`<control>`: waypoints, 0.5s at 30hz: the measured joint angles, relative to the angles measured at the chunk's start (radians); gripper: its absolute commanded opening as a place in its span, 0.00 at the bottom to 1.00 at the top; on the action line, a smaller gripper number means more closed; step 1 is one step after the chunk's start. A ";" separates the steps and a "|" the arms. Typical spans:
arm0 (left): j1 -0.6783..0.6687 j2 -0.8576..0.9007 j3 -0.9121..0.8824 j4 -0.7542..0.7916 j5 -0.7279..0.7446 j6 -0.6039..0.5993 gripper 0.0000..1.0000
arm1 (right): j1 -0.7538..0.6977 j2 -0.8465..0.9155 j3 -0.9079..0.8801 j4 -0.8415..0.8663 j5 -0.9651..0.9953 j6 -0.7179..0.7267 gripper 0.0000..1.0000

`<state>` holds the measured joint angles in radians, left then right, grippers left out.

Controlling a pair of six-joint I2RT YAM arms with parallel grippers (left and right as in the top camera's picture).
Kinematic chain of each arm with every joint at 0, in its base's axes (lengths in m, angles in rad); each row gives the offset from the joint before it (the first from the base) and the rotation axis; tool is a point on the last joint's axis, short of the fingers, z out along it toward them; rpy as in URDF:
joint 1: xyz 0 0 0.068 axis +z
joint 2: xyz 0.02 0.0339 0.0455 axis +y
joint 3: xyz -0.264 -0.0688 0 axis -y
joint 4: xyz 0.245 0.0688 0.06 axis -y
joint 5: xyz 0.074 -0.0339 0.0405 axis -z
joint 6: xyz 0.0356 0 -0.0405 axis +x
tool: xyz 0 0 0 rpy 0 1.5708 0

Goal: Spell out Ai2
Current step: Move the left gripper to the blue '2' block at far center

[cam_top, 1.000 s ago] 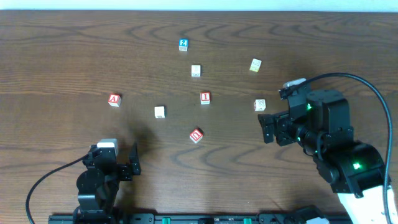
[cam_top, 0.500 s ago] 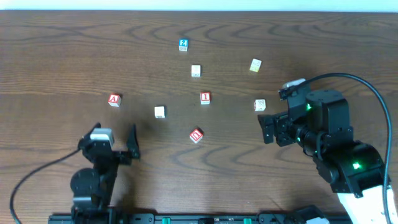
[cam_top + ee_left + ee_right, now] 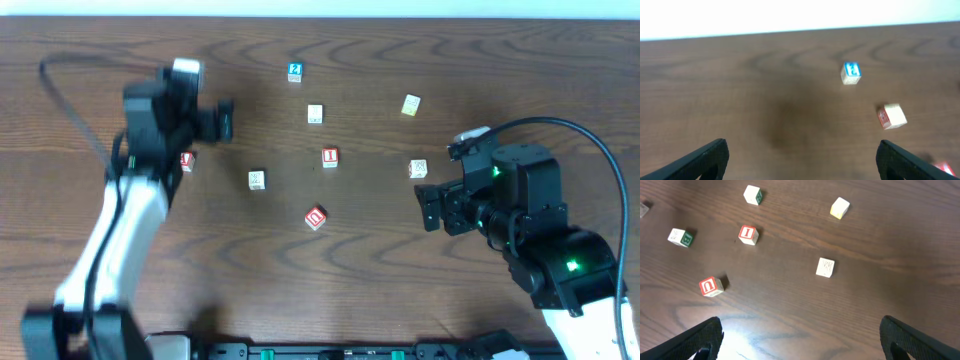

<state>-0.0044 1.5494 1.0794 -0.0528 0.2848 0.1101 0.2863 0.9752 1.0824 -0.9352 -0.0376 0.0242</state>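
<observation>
1. Spanning every view, the table (image 3: pixel 400 290) is dark wood with lettered blocks scattered over its middle.
2. The left arm (image 3: pixel 130 200) reaches to the far left part of the table. The right arm (image 3: pixel 530 190) sits raised on the right side.
3. The left claw (image 3: pixel 222 120) hangs above bare wood, spread wide and empty. Its wrist view shows the left claw (image 3: pixel 802 150) with both fingertips far apart and nothing between them.
4. The right claw (image 3: pixel 428 205) is also spread wide, holding and touching nothing, as its own view confirms (image 3: pixel 800 327).
5. The A block (image 3: pixel 187 160), red, lies just beside the left arm, behind the left claw and partly hidden by the arm.
6. The 2 block (image 3: pixel 295 71), blue, lies nearer the far edge, ahead of the left claw and well apart from it (image 3: pixel 851 72).
7. The I block (image 3: pixel 330 157), red, lies mid-table between the two claws, well ahead of the right claw (image 3: pixel 748 234).
8. The U block (image 3: pixel 316 217), red, lies near the I block, on the side toward the robot.
9. A pale block (image 3: pixel 419 169) lies nearest the right claw, apart from its fingers.
</observation>
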 measured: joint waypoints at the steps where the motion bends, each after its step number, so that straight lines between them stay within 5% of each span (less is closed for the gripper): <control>1: -0.003 0.059 0.065 -0.020 0.008 0.006 0.95 | 0.000 0.000 0.000 0.000 0.000 0.000 0.99; 15: -0.118 0.729 0.991 -0.285 0.115 0.130 0.95 | 0.000 0.000 0.000 0.001 0.000 0.000 0.99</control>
<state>-0.1223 2.2780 2.0701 -0.3374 0.4000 0.2401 0.2863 0.9752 1.0824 -0.9344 -0.0376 0.0242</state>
